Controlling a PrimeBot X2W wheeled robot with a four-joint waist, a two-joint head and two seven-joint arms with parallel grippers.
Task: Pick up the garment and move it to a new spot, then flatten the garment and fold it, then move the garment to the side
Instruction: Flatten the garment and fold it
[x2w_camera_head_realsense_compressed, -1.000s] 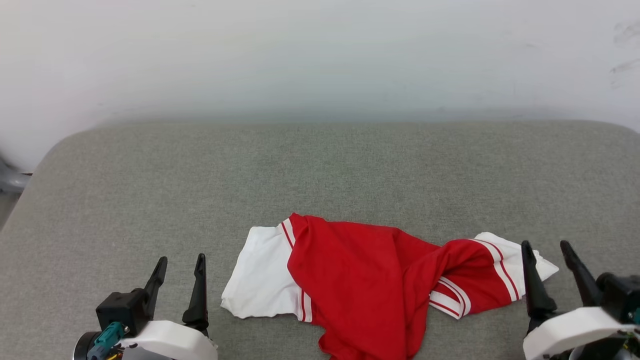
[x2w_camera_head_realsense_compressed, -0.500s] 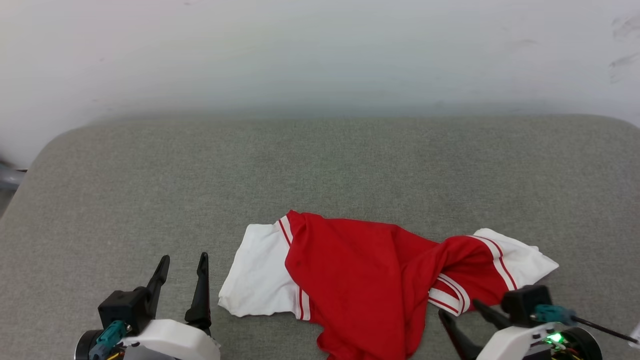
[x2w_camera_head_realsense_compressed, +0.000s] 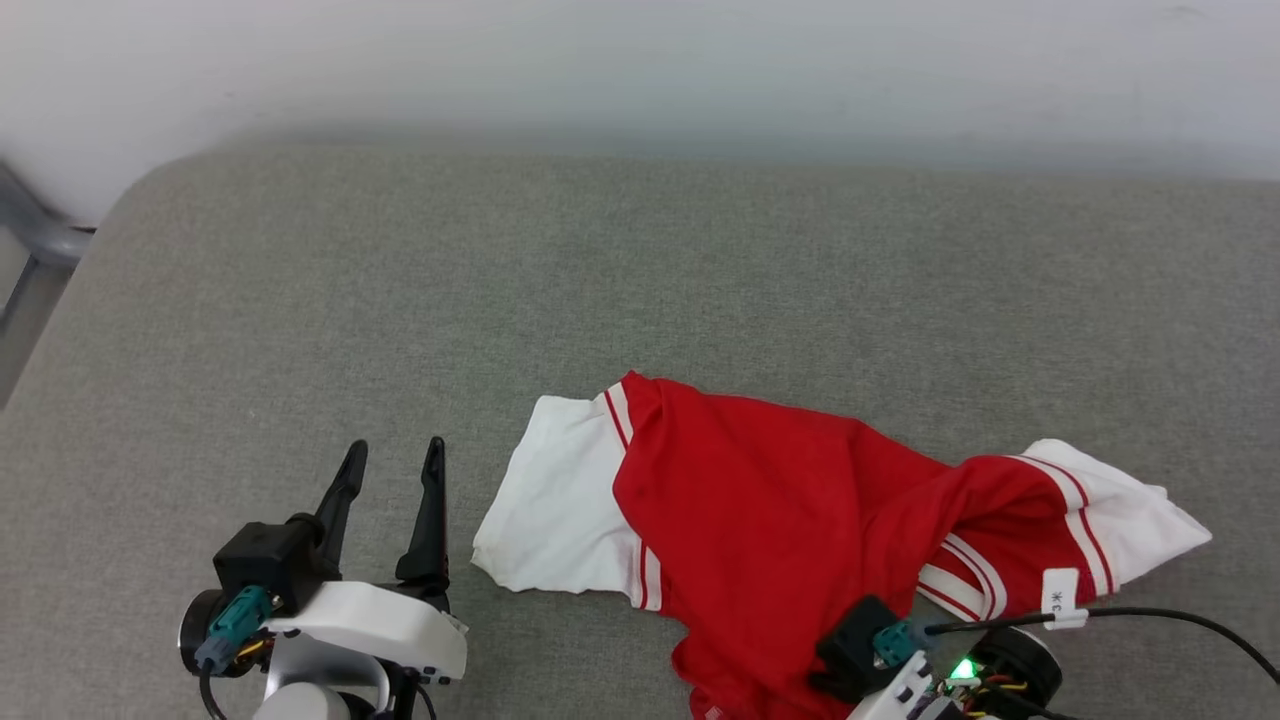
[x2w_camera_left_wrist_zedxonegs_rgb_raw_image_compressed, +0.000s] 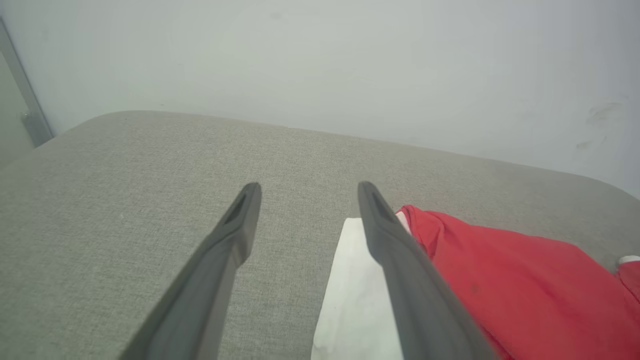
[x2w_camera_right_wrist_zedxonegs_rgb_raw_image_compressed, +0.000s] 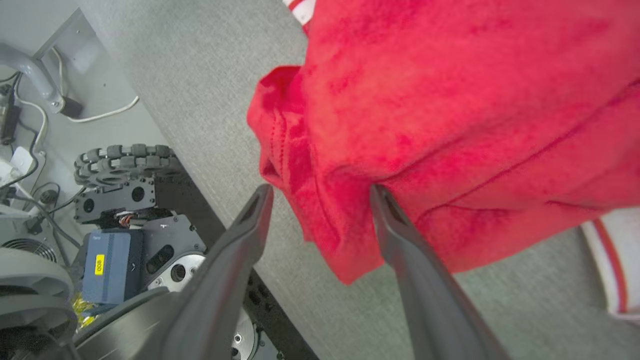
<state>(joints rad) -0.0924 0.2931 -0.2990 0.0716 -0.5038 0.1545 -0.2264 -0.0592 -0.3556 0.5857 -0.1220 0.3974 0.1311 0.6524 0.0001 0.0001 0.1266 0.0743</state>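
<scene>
A pale wall (x2w_camera_head_realsense_compressed: 640, 60) stands behind a table (x2w_camera_head_realsense_compressed: 300, 300) covered in grey cloth, with rounded corners.

The garment (x2w_camera_head_realsense_compressed: 780, 520) lies rumpled on the near part of the table, right of the middle in the head view. Its red body is bunched in folds and runs toward the near edge. One white sleeve (x2w_camera_head_realsense_compressed: 560, 500) with red-white trim lies flat on its left. The other sleeve (x2w_camera_head_realsense_compressed: 1120, 510) sticks out to the right, partly folded under red cloth.

The left tool (x2w_camera_head_realsense_compressed: 394, 446) hangs over bare table just left of the flat sleeve, clear of the cloth. Its fingers stand apart with nothing between them. In the left wrist view the tool (x2w_camera_left_wrist_zedxonegs_rgb_raw_image_compressed: 308, 185) points toward the wall, and the sleeve lies beside its right finger.

The right tool (x2w_camera_right_wrist_zedxonegs_rgb_raw_image_compressed: 321, 188) is at the garment's near red edge. Its fingers stand apart. A bunched fold of red cloth sits between their tips, and one finger is against it. In the head view the fingers are hidden; the tool's black body lies over the red cloth.

Past the table's edge, the right wrist view shows a ribbed wheel (x2w_camera_right_wrist_zedxonegs_rgb_raw_image_compressed: 125, 155) and a blue box (x2w_camera_right_wrist_zedxonegs_rgb_raw_image_compressed: 112, 265) with a yellow label.

A black cable (x2w_camera_head_realsense_compressed: 1180, 620) runs right from the right wrist, bearing a white tag (x2w_camera_head_realsense_compressed: 1060, 590). A green light (x2w_camera_head_realsense_compressed: 962, 668) glows beside it.
</scene>
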